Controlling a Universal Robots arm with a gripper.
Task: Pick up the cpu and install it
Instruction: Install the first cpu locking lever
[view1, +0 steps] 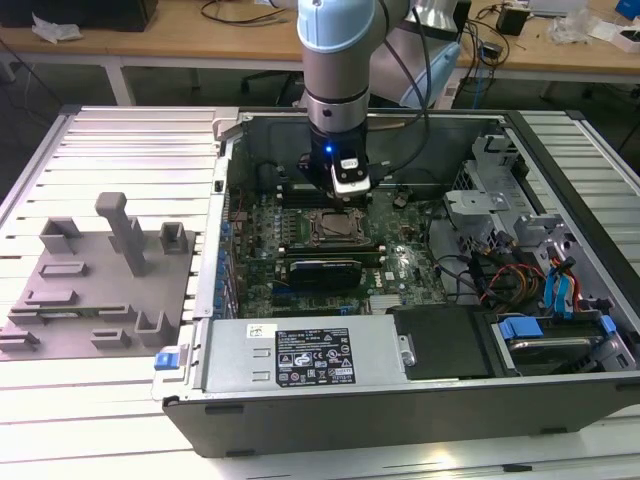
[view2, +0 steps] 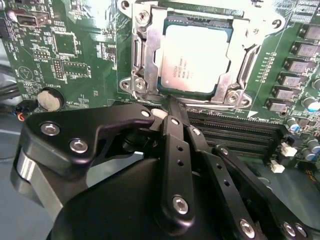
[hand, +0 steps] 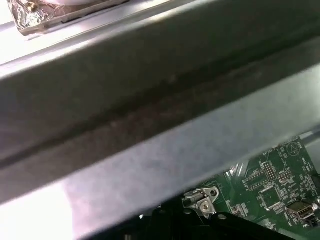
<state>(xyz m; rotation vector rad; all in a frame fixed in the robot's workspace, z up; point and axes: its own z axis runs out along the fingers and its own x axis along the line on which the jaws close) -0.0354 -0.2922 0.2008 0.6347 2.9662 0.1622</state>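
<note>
Gripper (view2: 172, 107) closed and empty, we saw, tips just beside the socket (view2: 142, 47). Cpu (view2: 195, 57) sat flat inside the socket frame; we judged it seated, so nothing left to hold.

A lab workshop: opened computer case (view1: 400, 390) on metal bench, cable-strewn desks (view1: 200, 45) behind.

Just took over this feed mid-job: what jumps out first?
The cpu lies inside the metal-framed socket on the green motherboard. The gripper is close beside the socket's edge, holding nothing. In the exterior view, the arm stands over the open computer case.
</note>
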